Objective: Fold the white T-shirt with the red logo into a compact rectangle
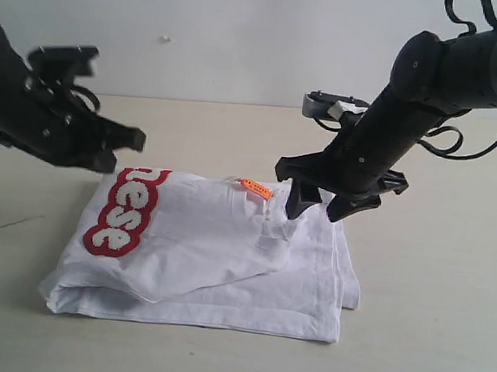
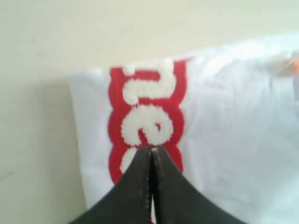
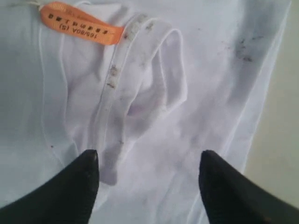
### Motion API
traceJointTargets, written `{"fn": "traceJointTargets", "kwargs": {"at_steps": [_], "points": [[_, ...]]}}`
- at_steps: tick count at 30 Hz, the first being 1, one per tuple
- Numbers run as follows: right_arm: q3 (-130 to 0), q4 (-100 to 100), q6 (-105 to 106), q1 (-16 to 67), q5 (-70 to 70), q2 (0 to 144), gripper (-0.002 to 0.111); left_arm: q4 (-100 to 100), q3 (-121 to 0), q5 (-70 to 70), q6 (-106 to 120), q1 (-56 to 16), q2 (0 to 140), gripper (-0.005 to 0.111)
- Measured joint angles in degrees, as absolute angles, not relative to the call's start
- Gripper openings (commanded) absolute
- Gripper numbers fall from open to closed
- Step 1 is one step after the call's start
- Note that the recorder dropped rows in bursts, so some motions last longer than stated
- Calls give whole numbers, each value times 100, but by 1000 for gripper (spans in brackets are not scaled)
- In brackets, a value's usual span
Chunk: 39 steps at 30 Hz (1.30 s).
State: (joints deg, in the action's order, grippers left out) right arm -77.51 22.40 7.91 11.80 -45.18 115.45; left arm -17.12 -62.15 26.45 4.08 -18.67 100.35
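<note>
Front fold edge of white T-shirt (image 1: 220, 310) sits nearest; shirt lies mid-worktop (image 1: 426, 341) as a rough layered rectangle, long axis left-right. Soft wrinkled cotton, loose top flap. Ribbed collar (image 3: 117, 84) and orange tag (image 1: 256, 188) sit back-right. Red logo (image 1: 126, 212), fuzzy white letters, is on the left part. Right end effector (image 1: 317, 215) spread wide, empty, right above the collar, so likely the nearer arm for any next grab. Left end effector (image 1: 138, 140) pinched closed, empty, hovers over the logo's far end.

Soft, even lighting is provided. A faint shadow is cast on the table (image 1: 17, 244) beside the white T-shirt (image 1: 224, 262). The left wrist view is blurred.
</note>
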Motion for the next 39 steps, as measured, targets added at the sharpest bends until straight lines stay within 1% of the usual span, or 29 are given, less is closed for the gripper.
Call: {"fn": "traceJointTargets", "kwargs": {"at_steps": [6, 10, 12, 15, 18, 20, 22, 25, 27, 34, 39], "points": [[-7706, 3368, 1465, 1180, -4119, 12140, 62, -1662, -6215, 3024, 408, -1441, 8901, 0], [-7696, 3695, 1551, 1180, -3791, 12318, 65, -1654, -6215, 3125, 408, -1285, 8576, 0], [-7709, 3780, 1602, 1180, -3766, 12356, 64, -1680, -6215, 3125, 408, -1272, 8524, 0], [-7733, 4031, 1788, 1180, -3726, 12408, 60, -1719, -6215, 3113, 408, -1272, 8517, 0], [-7733, 4474, 2203, 1180, -3683, 12452, 51, -1719, -6215, 3113, 408, -1272, 8517, 0], [-7733, 4759, 2457, 1180, -3698, 12495, 50, -1732, -6215, 3113, 408, -1272, 8517, 0], [-7733, 4917, 2634, 1180, -3719, 12508, 54, -1756, -6215, 3113, 408, -1272, 8517, 0], [-7733, 4902, 2724, 1180, -3739, 12513, 65, -1764, -6215, 3103, 408, -1272, 8517, 0], [-7733, 4617, 2602, 1191, -3739, 12449, 68, -1782, -6215, 3091, 408, -1272, 8517, 0], [-7733, 2527, 961, 1204, -3777, 12096, 68, -1797, -6215, 3091, 408, -1272, 8517, 0], [-7733, 2456, 845, 1204, -3871, 11990, 68, -1801, -6215, 3091, 408, -1272, 8517, 0]]}}
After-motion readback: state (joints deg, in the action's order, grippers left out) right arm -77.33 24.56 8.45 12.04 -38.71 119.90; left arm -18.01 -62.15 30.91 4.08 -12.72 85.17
